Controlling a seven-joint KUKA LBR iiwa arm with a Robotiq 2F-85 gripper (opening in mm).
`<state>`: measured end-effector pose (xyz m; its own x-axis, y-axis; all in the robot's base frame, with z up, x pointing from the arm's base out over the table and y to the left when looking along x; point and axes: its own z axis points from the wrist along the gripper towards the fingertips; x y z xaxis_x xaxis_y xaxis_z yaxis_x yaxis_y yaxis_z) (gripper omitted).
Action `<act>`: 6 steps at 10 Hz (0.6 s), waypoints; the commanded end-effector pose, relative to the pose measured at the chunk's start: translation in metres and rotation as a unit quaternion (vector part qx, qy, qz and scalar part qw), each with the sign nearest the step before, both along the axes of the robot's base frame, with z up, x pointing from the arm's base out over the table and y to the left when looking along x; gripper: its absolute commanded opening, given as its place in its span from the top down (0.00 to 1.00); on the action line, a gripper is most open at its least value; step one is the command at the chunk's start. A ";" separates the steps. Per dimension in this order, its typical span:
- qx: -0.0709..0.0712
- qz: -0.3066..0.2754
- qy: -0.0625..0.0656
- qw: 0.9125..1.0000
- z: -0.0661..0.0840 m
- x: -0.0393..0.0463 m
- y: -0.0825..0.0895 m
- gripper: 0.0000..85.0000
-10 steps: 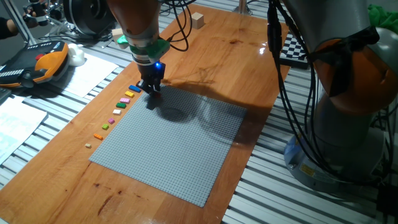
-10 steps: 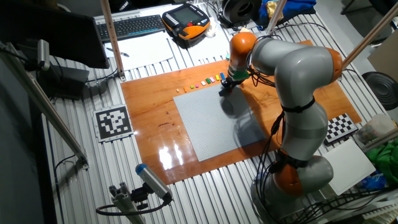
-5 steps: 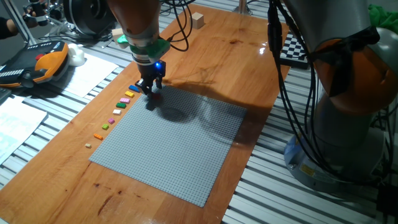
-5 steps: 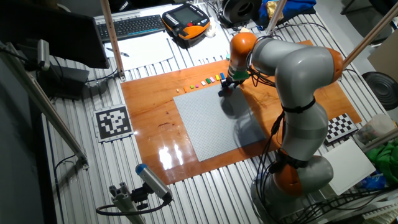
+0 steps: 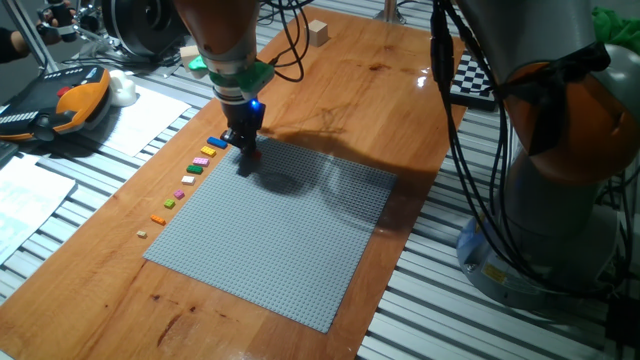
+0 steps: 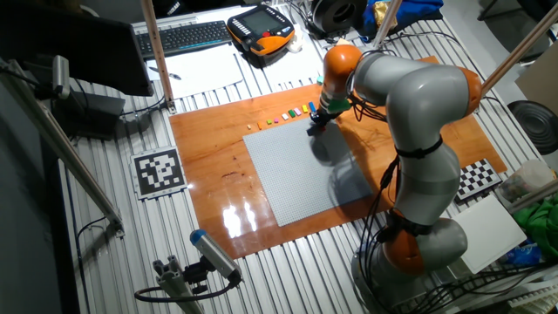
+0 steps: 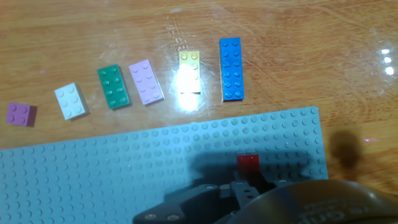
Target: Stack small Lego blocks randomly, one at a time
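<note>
A red Lego block (image 7: 249,163) is being seen on the grey baseplate (image 7: 124,168) near its corner, just ahead of the end effector (image 5: 243,150), whose spread cannot be told. Beyond the plate's edge, blue (image 7: 231,60), yellow (image 7: 189,71), pink (image 7: 146,81), green (image 7: 113,86), white (image 7: 69,101) and purple (image 7: 20,114) blocks are being shown in a row on the counter (image 7: 74,31).

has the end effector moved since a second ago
No. In the one fixed view the end effector has stayed still over the grey baseplate, beside the blue brick, at about the height it had a second ago.
</note>
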<state>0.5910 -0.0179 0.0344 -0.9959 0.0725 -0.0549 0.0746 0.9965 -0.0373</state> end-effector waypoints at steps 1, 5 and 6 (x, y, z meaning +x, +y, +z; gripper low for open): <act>0.001 -0.001 0.000 1.000 0.000 -0.0002 0.000 1.00; 0.000 -0.006 0.001 1.000 0.000 -0.0004 0.000 1.00; 0.000 -0.006 0.001 1.000 0.000 -0.0005 0.000 1.00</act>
<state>0.5905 -0.0182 0.0343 -0.9949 0.0847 -0.0540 0.0868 0.9956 -0.0367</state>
